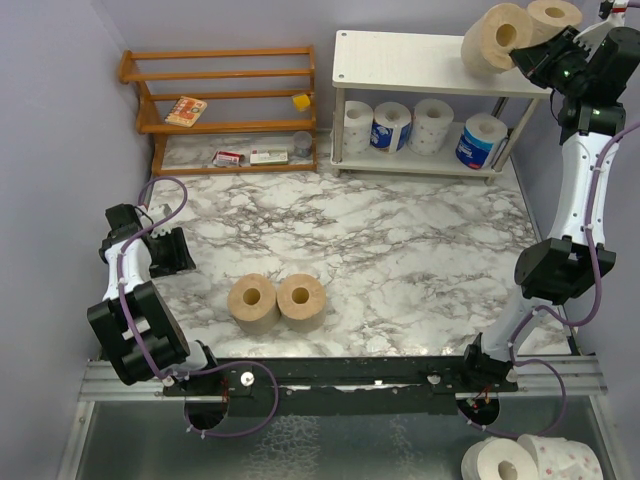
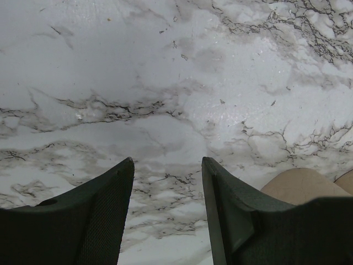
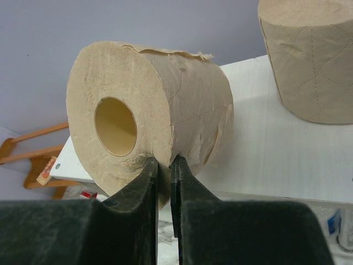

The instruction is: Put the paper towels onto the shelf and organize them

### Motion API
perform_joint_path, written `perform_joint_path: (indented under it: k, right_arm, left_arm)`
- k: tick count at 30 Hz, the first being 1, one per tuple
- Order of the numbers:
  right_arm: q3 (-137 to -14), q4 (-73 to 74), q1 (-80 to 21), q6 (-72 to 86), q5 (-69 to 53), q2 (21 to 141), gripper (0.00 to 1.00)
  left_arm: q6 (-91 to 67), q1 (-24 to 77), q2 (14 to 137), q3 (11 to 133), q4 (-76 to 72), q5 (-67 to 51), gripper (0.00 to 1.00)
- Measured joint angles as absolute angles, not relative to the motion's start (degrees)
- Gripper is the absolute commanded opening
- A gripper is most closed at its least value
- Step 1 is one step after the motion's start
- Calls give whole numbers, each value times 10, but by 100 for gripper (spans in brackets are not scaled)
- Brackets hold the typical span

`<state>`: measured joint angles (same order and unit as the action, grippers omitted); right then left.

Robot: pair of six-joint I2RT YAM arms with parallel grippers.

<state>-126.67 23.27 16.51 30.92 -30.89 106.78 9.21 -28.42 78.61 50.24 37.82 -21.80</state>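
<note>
My right gripper is shut, pinching the lower rim of a tan paper towel roll. The roll leans toward the gripper at the front edge of the shelf's top board. A second tan roll stands upright behind it. The lower board holds several rolls, white ones and blue-wrapped ones. Two tan rolls stand on the marble table. My left gripper hangs open and empty left of them, with one roll past its right finger.
An orange wooden rack with small boxes and a yellow piece stands at the back left. More rolls lie below the table's near edge on the right. Walls close in on the left and behind the shelf.
</note>
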Motion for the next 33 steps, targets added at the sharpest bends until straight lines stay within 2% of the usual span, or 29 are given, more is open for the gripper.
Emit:
perform_joint_path:
  k: [5, 17, 19, 20, 21, 23, 24, 33]
  right_arm:
    - [-1267, 233, 165, 295, -296, 1068, 15]
    - [-1267, 233, 165, 272, -279, 1068, 17]
    - [-1267, 233, 165, 271, -278, 1069, 27]
    - [-1267, 233, 165, 271, -278, 1070, 39]
    - [-1267, 232, 165, 271, -277, 1070, 52]
    - [-1267, 227, 165, 267, -277, 1072, 90]
    - [-1267, 225, 165, 266, -276, 1072, 99]
    - [-1253, 146, 165, 213, -243, 1058, 100]
  left_arm:
    - [92, -284, 786, 502, 378, -219, 55]
    - [92, -289, 786, 502, 378, -219, 55]
    - [92, -291, 786, 502, 378, -219, 55]
    - [92, -292, 786, 502, 378, -219, 55]
    - [92, -293, 786, 502, 378, -219, 55]
    - [92, -293, 786, 502, 378, -219, 55]
    - [92, -293, 786, 502, 378, -219, 55]
    - [92, -297, 786, 502, 378, -219, 55]
